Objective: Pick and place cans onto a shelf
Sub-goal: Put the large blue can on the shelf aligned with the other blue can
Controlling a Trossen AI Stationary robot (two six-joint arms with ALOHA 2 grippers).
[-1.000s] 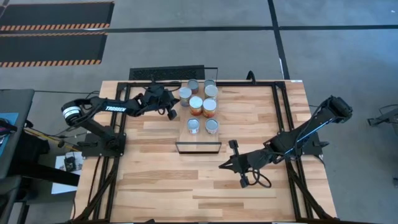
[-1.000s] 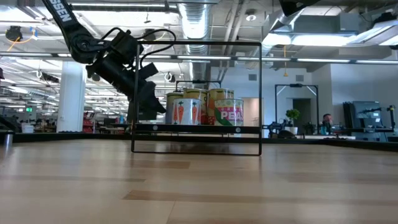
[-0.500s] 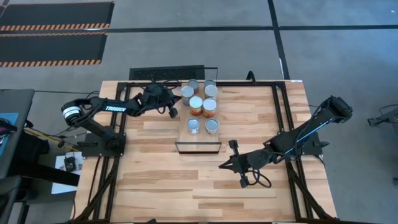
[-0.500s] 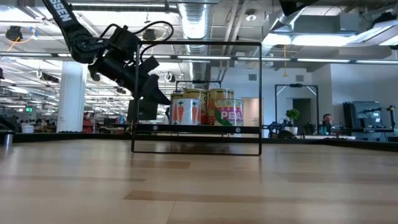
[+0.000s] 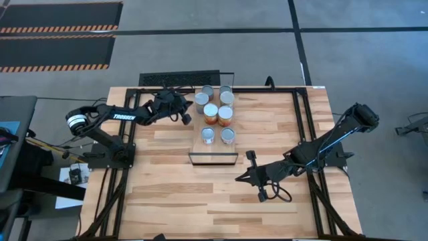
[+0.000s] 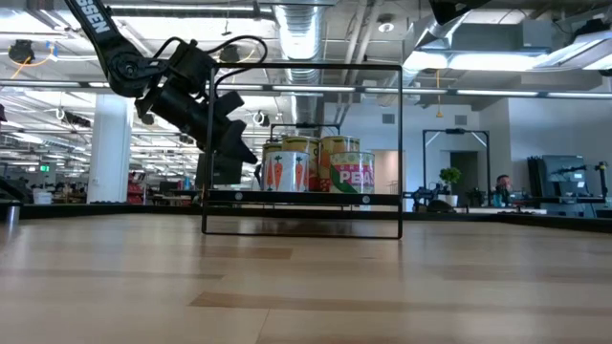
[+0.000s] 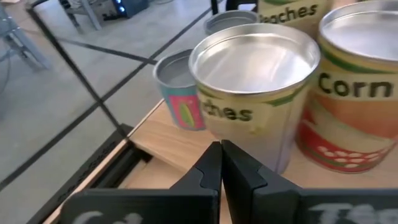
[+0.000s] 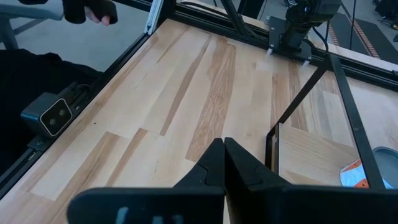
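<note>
High view: the left gripper [image 5: 186,118] hangs at the nine o'clock edge of the cans [image 5: 210,113], eight clustered on the shelf [image 5: 213,158] toward its twelve o'clock end. The right gripper [image 5: 253,158] hangs well above the bench [image 5: 267,214] at five o'clock from the shelf.

Low view: left gripper [image 6: 239,151] floats above the bench, level with the labels.

Left wrist view: fingers [image 7: 210,169] pressed together, pinching nothing, a peaches can [image 7: 256,93] dead ahead. To take it well, they'd need to spread wide first, then straddle it squarely without nudging the corn can [image 7: 354,106] touching alongside.

Right wrist view: fingers [image 8: 216,163] together, idle.
</note>
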